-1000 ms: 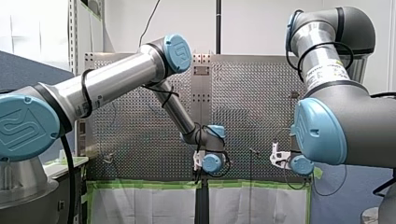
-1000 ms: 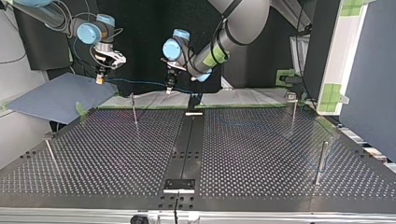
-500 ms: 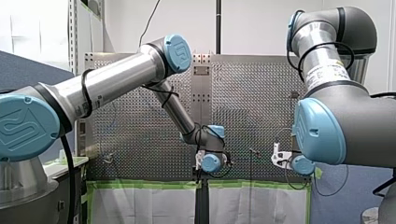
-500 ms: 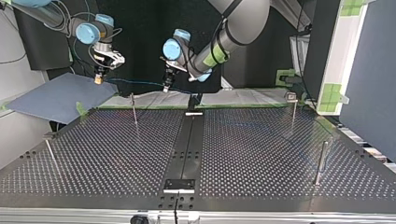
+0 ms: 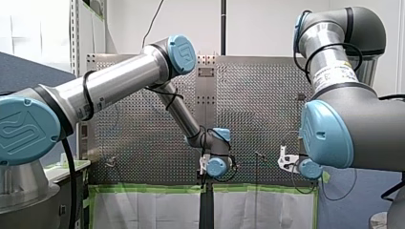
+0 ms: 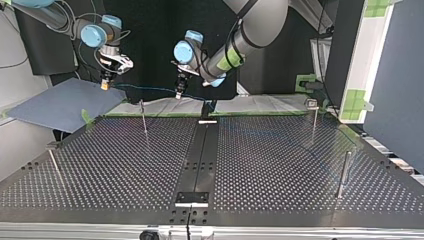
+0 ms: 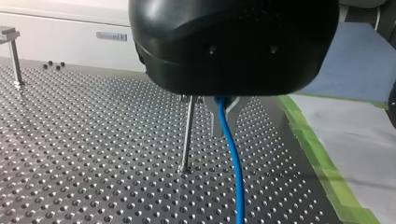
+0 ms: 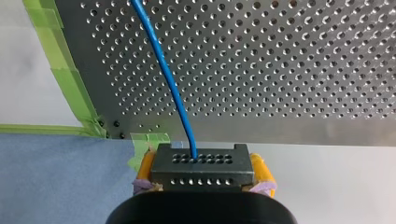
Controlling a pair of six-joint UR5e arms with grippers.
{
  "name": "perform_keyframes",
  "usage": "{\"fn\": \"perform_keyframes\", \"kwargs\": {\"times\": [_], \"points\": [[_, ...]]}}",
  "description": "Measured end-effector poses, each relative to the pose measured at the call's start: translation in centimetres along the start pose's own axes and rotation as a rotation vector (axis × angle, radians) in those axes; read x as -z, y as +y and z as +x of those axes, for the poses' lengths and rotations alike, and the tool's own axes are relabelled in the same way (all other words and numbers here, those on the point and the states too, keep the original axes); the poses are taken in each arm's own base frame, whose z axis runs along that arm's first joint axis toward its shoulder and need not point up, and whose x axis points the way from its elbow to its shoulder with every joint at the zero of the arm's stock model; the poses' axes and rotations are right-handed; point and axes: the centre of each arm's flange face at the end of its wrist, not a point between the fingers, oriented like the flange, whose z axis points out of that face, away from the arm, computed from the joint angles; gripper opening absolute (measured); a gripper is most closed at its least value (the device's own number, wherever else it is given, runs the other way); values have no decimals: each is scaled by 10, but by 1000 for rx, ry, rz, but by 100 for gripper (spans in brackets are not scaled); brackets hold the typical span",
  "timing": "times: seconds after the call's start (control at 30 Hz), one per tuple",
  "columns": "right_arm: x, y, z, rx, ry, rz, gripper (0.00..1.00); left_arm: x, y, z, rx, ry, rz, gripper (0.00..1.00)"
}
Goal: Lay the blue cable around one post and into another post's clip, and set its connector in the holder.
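Routing has not begun, by my reading. The blue cable (image 6: 145,88) hangs in the air as a nearly level span between the two grippers. It sits above and just beyond the edge of the table (image 6: 280,165) that carries the green tape (image 8: 70,84), the edge nearest the arms' bases, and it touches no post.

My right gripper (image 8: 201,176) is clamped on the connector (image 8: 201,165), a black block with rows of holes, gripped between its yellow pads (image 8: 145,167). It is held just off that taped edge, over the blue mat (image 8: 56,177) by the table's corner, and the cable runs from the block out across the perforated surface.

My left gripper (image 7: 222,126) hangs near the middle of the same edge. Its metal fingers (image 7: 214,116) are drawn narrow onto the cable, which drops out from between them.

A thin post (image 7: 187,133) stands just beside those fingers, a little in from the edge, and looks the likeliest one to wrap. A clip-topped post (image 6: 313,112) stands near the corner on my left arm's side, well apart from the cable.

All three steps remain: the turn around a post, the press into a clip, and the seating of the connector. I cannot pick out the holder with certainty; the small plate (image 6: 191,197) at the middle of the opposite edge may be it.
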Motion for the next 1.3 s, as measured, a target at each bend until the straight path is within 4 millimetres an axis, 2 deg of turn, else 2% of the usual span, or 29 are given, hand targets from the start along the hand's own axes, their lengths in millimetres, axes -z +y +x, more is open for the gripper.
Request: {"fn": "perform_keyframes", "kwargs": {"times": [0.43,0.77,0.97,1.3], "points": [[-6,6,4,3,12,-9,0,-1,-12,-3,72,-72,3,1],[-22,6,13,8,18,-6,0,-13,-17,22,90,-58,4,1],[-26,4,15,5,1,-4,0,-23,-21,18,103,-69,17,1],[-31,14,18,-3,-3,-23,0,-28,-25,12,130,-82,35,1]]}}
